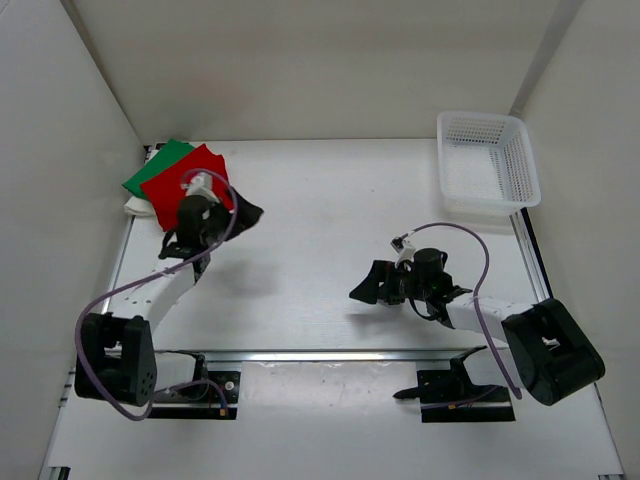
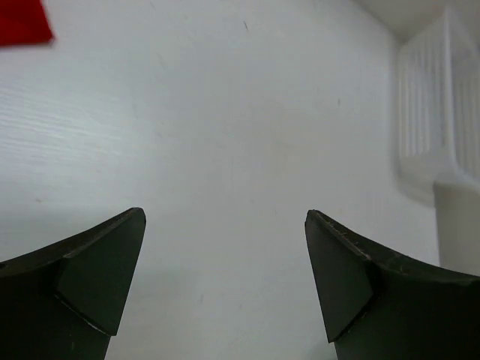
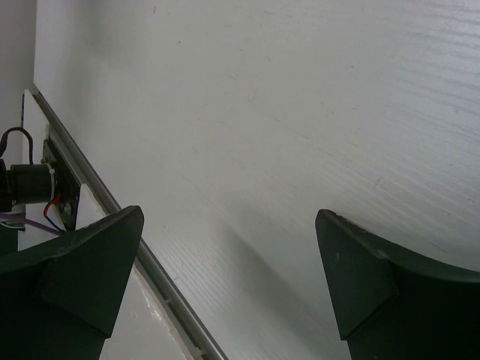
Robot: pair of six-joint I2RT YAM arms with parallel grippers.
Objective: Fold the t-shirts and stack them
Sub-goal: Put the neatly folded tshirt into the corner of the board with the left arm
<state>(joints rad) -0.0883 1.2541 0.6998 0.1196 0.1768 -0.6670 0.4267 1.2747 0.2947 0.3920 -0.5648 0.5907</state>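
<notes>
Folding looks done: red shirt (image 1: 185,178) over green shirt (image 1: 158,166) over white shirt (image 1: 137,207), far-left on the counter (image 1: 320,200); left fingers (image 2: 90,270) and right fingers (image 3: 82,270) spread wide, empty.

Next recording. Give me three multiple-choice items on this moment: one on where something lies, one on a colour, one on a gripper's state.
1. Where on the table is the stack of t-shirts?
A. at the far left corner
B. inside the basket
C. between the arm bases

2. Which colour tops the stack?
A. white
B. green
C. red

3. How do the jaws of the left gripper stand?
A. shut on cloth
B. apart, nothing between them
C. shut on nothing

Key:
1 A: the top view shows the stack at the far left corner, and the basket at the far right looks empty.
2 C: the red shirt lies over the green shirt and the white shirt.
3 B: the left wrist view shows only bare table in the gap.
</notes>
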